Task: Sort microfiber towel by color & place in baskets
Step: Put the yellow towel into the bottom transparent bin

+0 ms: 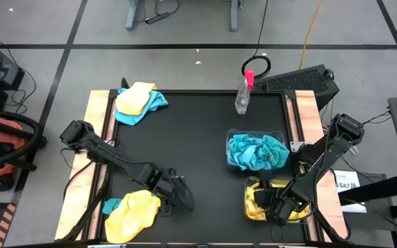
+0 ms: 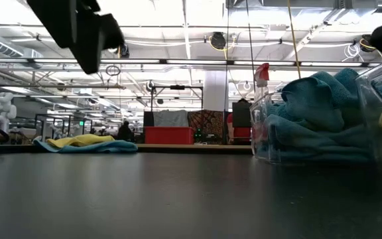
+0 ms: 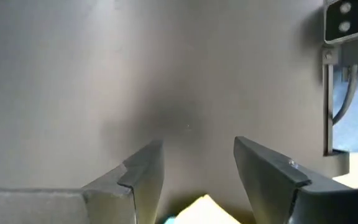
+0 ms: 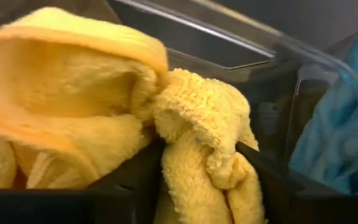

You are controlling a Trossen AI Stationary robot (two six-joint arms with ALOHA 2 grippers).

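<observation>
Two clear baskets stand at the table's right. The farther basket (image 1: 281,136) holds teal towels (image 1: 256,152); the nearer basket (image 1: 248,196) holds yellow towel (image 4: 61,106). My right gripper (image 4: 197,152) reaches down into the nearer basket, open, with a bunched yellow fold between its fingers. My left gripper (image 1: 182,196) hovers open over bare black table near the front left, beside a yellow towel (image 1: 133,213) that lies flat on the table, with a teal towel (image 1: 112,204) showing at its left edge. Only that towel's corner (image 3: 197,208) shows in the left wrist view. My right gripper comes from above, slanting down into the nearer basket. A bunched fold of the yellow towel (image 4: 197,124) stands between the two spread fingers (image 4: 135,180) and lies against their inner sides. The rest of the towel rests in the basket. I cannot tell whether the fold is still held.
A yellow towel on a teal one (image 1: 138,103) lies at the far left corner. A clear spray bottle with a pink top (image 1: 243,93) stands at the far edge. Pale wooden strips (image 1: 95,117) border the black mat (image 1: 185,138), whose middle is bare.
</observation>
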